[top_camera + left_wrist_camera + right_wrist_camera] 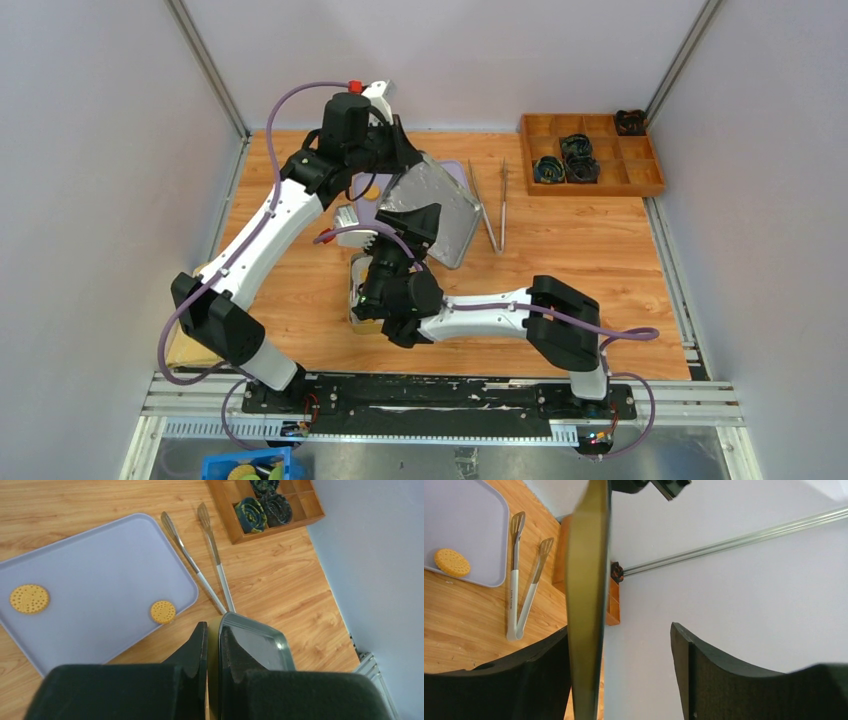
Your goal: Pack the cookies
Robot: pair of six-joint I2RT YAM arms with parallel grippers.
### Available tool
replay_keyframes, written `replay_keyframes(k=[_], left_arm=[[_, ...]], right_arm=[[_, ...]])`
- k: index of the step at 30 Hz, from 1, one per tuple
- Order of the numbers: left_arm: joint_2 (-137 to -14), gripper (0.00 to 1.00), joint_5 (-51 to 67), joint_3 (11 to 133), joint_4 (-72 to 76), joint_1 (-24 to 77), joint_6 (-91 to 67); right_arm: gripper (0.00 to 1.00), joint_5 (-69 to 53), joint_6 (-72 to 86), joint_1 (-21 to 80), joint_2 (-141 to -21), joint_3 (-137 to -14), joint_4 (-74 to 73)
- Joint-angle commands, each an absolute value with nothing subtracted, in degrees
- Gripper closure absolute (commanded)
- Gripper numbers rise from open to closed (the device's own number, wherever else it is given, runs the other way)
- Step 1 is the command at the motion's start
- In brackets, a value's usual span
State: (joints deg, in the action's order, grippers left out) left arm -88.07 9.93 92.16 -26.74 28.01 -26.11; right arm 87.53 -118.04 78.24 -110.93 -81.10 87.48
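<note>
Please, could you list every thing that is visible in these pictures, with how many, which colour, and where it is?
cookies: two visible, orange-tan, on the lavender tray
lavender tray: one, pale purple, middle of the table, partly under the arms
metal tray: one, silver-grey, lifted and tilted over the lavender tray
tongs: one pair, metal with white handles, lying right of the trays
wooden organiser: one, brown, far right corner of the table
dark bundles: about three, black with some blue, inside the organiser
blue bin: one, below the table's near edge, left side
left hand: shut on the metal tray's edge
right hand: open, the metal tray's edge between its fingers
</note>
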Motion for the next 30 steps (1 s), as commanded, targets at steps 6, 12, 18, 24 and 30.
replay_keyframes(k=[6,12,18,24,30], left_arm=[[-93.16,1.00,-2.14,98.78,-29.71,24.49,-23.01],[-95.51,1.00,-6.86,102.30,-31.31,22.20,-22.80],[-95.11,1.00,-16.86,102.46,-33.91,20.30,-22.41],[-91.58,1.00,-15.74,97.51,-32.99,20.04,-23.50],[-87.73,1.00,-11.20,92.47,-31.21,20.19,-24.36]], right_arm=[[0.25,97.03,-117.77,82.01,-103.29,-79.87,91.32],[0.20,97.12,-116.79,86.08,-99.36,-78.60,91.31],[0.25,97.21,-109.54,88.08,-88.64,-79.78,91.32],[0.29,97.20,-101.79,88.28,-76.29,-78.22,91.32],[0.28,96.18,-99.51,96.30,-67.44,-83.49,88.29]])
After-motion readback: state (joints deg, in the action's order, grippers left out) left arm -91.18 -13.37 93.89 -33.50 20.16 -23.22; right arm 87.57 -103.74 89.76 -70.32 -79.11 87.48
